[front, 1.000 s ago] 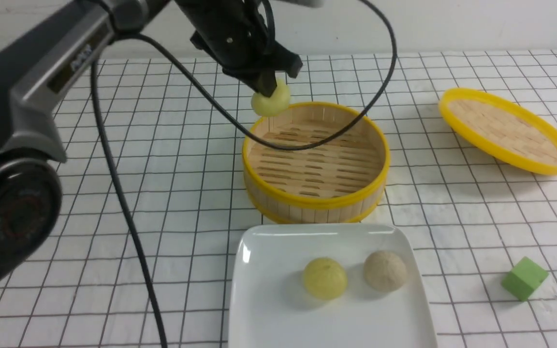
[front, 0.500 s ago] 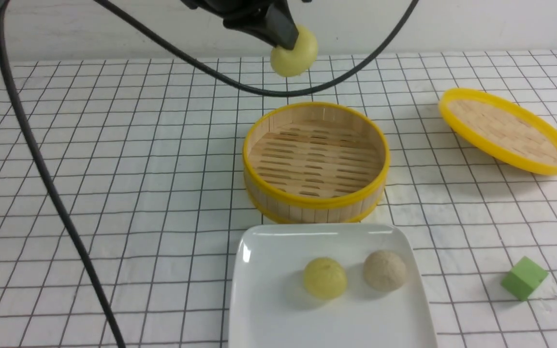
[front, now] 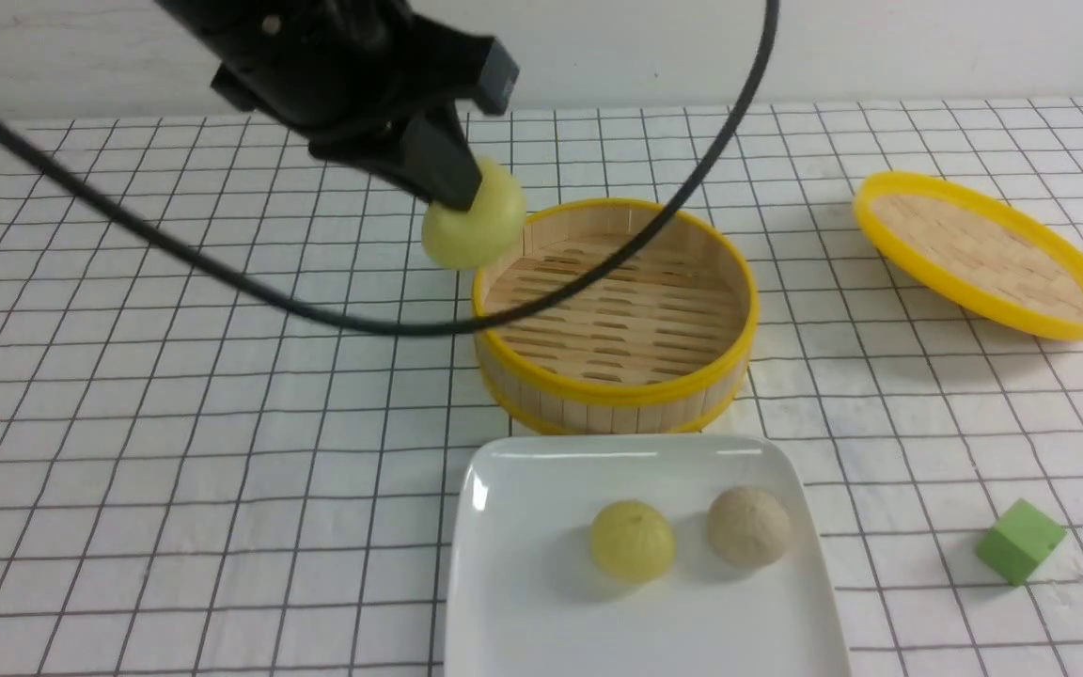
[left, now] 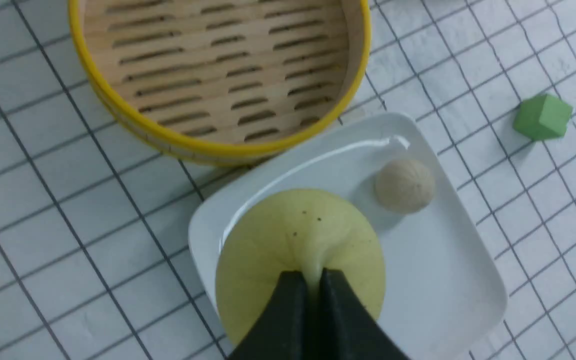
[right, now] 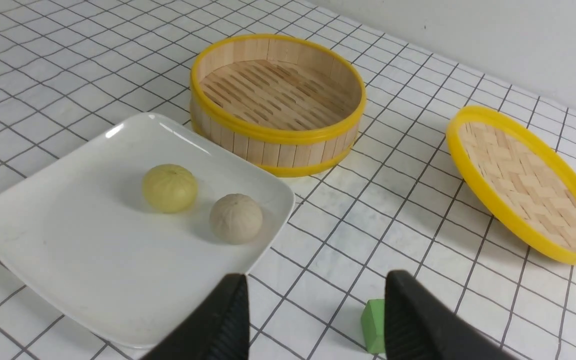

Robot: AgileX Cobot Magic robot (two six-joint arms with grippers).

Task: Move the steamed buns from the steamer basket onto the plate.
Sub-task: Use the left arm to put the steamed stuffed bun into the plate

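The last bun [front: 474, 224] is being gripped by the closed left claw [front: 455, 188] in the air, by the empty basket's [front: 617, 393] left rim. The plate [front: 523, 602], with two buns [front: 633, 539] already on it, is lying below the claw and nearer the robot, its bare left part closest. The right claw [right: 313, 300] is being held open, empty.

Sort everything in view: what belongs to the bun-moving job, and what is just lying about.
Job: steamer basket, plate, yellow bun on the plate, beige bun beside it, third bun pinched in the left gripper.
Lying about: woven lid, green cube.
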